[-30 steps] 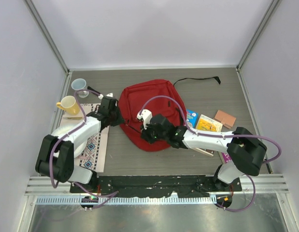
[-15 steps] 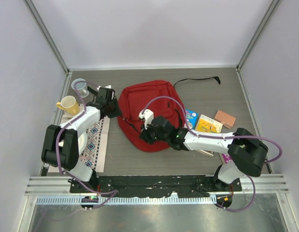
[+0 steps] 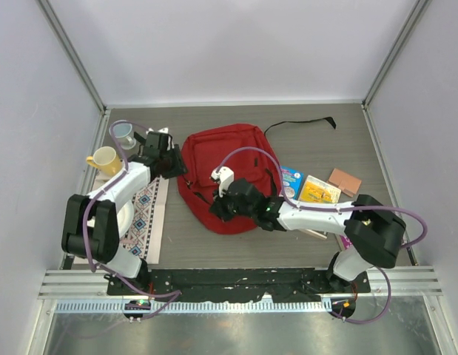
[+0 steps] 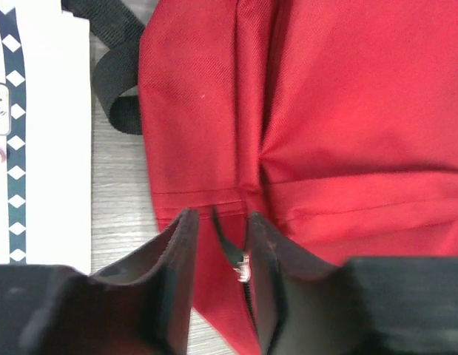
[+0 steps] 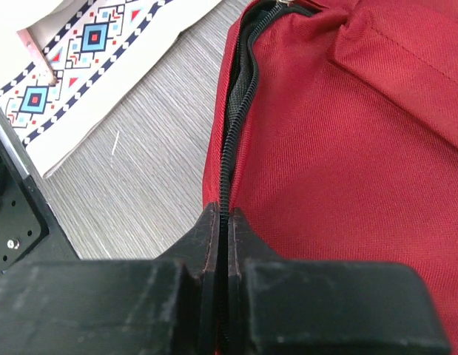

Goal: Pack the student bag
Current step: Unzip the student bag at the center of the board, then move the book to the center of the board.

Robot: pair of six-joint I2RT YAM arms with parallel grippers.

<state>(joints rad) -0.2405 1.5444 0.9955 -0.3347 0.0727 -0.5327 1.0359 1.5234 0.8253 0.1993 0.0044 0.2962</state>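
Nearest, the right pincer [image 5: 223, 222] is clenched on the bag's [image 3: 240, 151] near rim, pinching the zip [image 5: 234, 118] tape. The bag lies flat mid-desk [image 3: 192, 244], between the arms. If that pinch is thin, the fabric could slide out once the zip is tugged, and the bag would drag instead of opening. Farther off, at the bag's left side, the left pincer [image 4: 217, 222] is slightly parted, the pull [image 4: 243, 268] loose between its fingers, gripping nothing. Closing off-centre could miss the small tab or catch red cloth. A hard sideways tug might shove the bag toward the mug [image 3: 104, 160].
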